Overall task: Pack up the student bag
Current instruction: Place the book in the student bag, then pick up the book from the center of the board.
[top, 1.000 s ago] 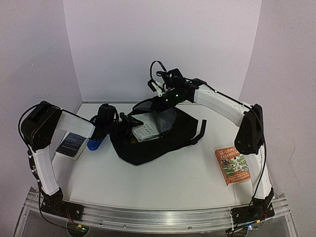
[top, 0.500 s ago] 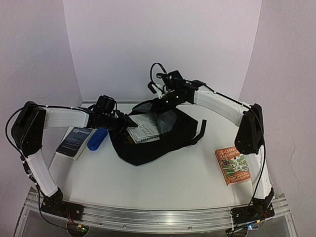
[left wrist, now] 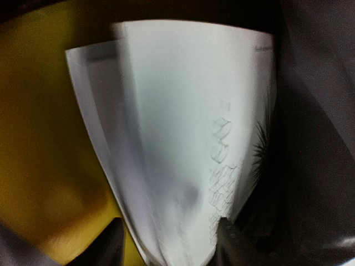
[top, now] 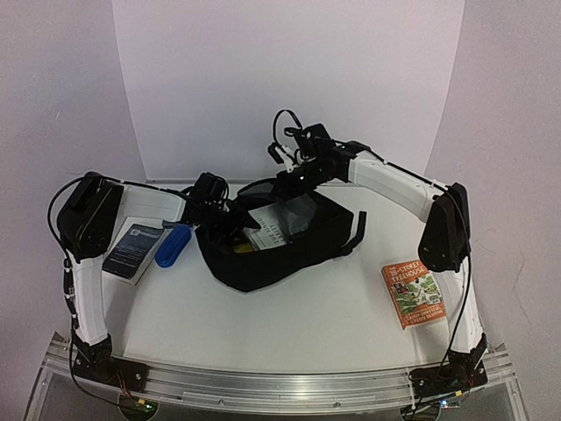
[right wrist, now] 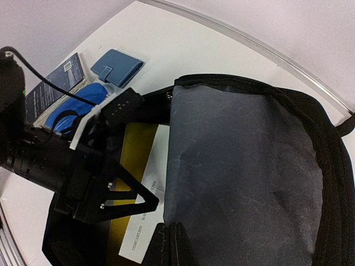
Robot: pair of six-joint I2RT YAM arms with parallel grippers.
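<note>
White walls (top: 289, 79) enclose a white bench (top: 289, 324); the student bag (top: 263, 263) lies open mid-frame. The right hand (right wrist: 169, 244) pinches its grey lining, the left hand (left wrist: 169, 238) grips a white book (left wrist: 183, 138) inside. Only the right wrist view shows a blue wallet (right wrist: 117, 66), upper left.

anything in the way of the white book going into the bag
Nothing visible blocks it. The right pincer holds up the lining of the student bag, so its mouth gapes, and the white book in the left pincer is already partly inside, above a yellow item.
</note>
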